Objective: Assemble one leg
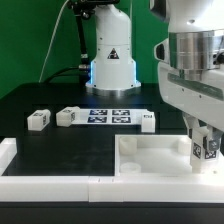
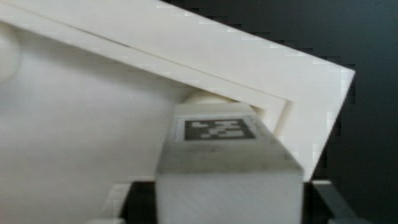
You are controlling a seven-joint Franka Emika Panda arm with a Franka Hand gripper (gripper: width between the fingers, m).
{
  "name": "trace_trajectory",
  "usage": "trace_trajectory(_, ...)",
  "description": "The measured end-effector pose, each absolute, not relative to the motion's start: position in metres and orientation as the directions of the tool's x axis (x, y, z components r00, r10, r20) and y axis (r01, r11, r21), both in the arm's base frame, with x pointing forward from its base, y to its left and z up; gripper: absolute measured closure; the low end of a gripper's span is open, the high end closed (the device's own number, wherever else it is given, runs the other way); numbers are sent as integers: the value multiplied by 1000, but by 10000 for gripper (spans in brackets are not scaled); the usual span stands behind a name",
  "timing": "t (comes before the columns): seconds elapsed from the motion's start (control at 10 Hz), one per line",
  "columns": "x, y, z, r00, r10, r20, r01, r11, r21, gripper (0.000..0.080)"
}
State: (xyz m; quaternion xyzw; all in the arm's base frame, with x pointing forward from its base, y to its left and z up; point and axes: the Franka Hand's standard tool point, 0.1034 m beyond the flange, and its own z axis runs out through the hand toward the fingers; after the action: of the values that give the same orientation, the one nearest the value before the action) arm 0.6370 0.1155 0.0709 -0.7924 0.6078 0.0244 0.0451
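My gripper (image 1: pixel 205 143) is shut on a white leg (image 1: pixel 206 149) with a black-and-white tag on its side. It holds the leg upright at the corner of the large flat white panel (image 1: pixel 148 157) on the exterior view's right. In the wrist view the leg (image 2: pixel 222 155) fills the space between the two dark fingers (image 2: pixel 135 200), and its far end sits at the panel's corner (image 2: pixel 125 100). Whether the leg touches the panel is hidden. Three more legs lie on the black table: two on the exterior view's left (image 1: pixel 38 120) (image 1: pixel 68 116) and one behind the panel (image 1: pixel 147 120).
The marker board (image 1: pixel 110 115) lies in front of the robot base (image 1: pixel 110 65). A white raised border (image 1: pixel 45 185) runs along the table's front edge and up the exterior view's left side (image 1: pixel 8 150).
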Motion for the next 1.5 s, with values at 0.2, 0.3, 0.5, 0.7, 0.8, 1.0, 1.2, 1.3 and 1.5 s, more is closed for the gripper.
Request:
trace_trajectory(0.2, 637, 115, 71, 224, -969, -101, -974, -221, -40, 509)
trace_trajectory(0.3, 637, 116, 71, 240, -966, -101, -971, -237, -41, 378)
trace_trajectory(0.5, 638, 116, 72, 318, -943, -96, -948, -315, -49, 246)
trace_trajectory(0.7, 638, 118, 74, 545, -834, -88, -838, -541, -64, 155)
trace_trajectory(0.8, 638, 118, 74, 621, -780, -81, -784, -617, -73, 155)
trace_trajectory(1.0, 638, 118, 74, 786, -615, -61, -618, -781, -89, 151)
trace_trajectory(1.2, 638, 120, 74, 879, -474, -45, -476, -874, -98, 150)
trace_trajectory(1.3, 638, 121, 74, 911, -411, -39, -413, -905, -100, 150)
trace_trajectory(1.5, 637, 123, 74, 981, -192, -13, -193, -977, -97, 150)
